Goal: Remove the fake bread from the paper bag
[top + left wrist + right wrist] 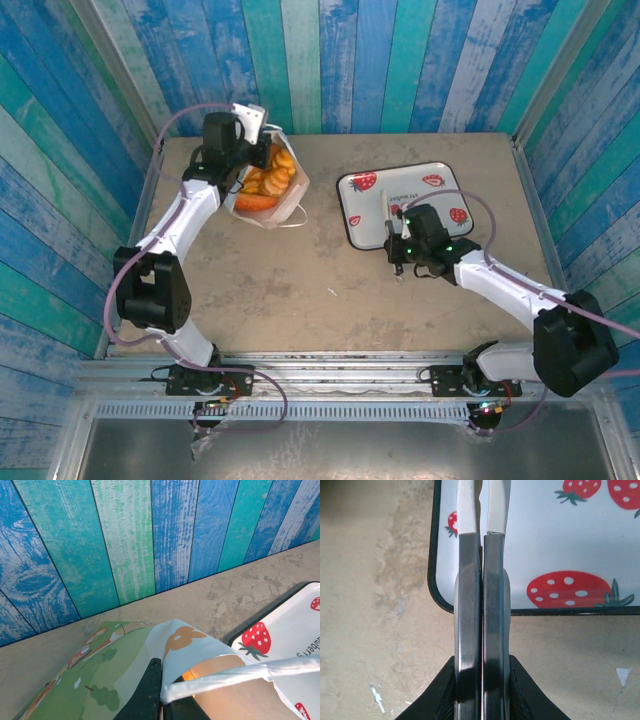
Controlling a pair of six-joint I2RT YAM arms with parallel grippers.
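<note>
Left tool (pixel 161 696) pinches paper bag (pixel 288 203) rim. Right tool (pixel 482 690) clamps tongs (pixel 470 605) closed. Fake bread (pixel 268 180) looks light, rigid and slippery, so grip it mid-body.

White arm links (pixel 186 214), black joints (pixel 152 290), lilac cables (pixel 190 111)

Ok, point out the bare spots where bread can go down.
Widest: the table's middle, nearer than the bag and tray. The tray's far-right part is bare too. Crowded: the tray's near edge, where the right fingers clamp the tongs, and the narrow gap between bag and tray.
</note>
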